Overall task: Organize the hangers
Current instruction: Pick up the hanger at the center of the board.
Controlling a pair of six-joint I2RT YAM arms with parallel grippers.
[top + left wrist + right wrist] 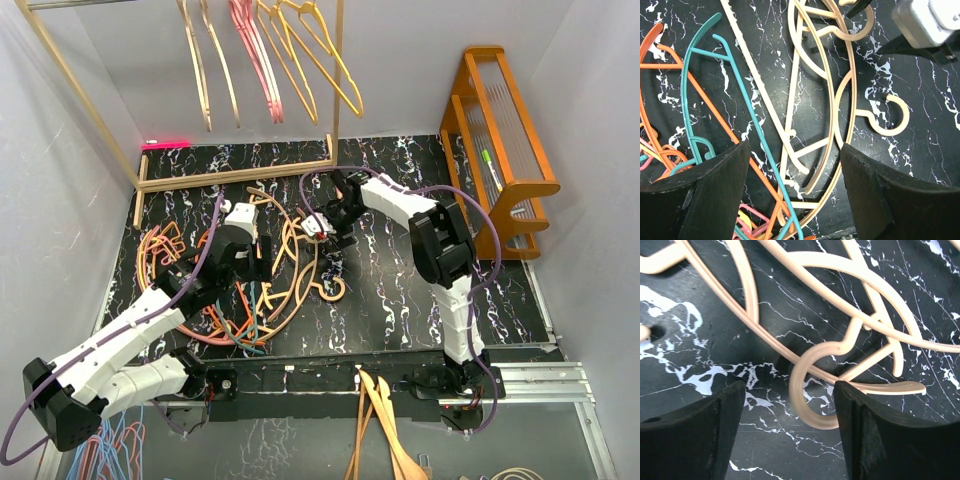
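The hangers (268,285) are seen tangled on the table (400,300), and a few are hung on the rack (235,178). The left gripper (792,150) is held wide open above them, with nothing gripped. The right gripper (788,387) is also open, and a tan hook (796,385) is seen between its fingers.

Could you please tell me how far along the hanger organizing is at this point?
Partly done. Several tan, pink and yellow hangers hang on the rack. Nothing is in hand: the left gripper and right gripper are both open above tan hangers on the table. Left: a tangled pile of orange, teal, tan and pink hangers to hang.
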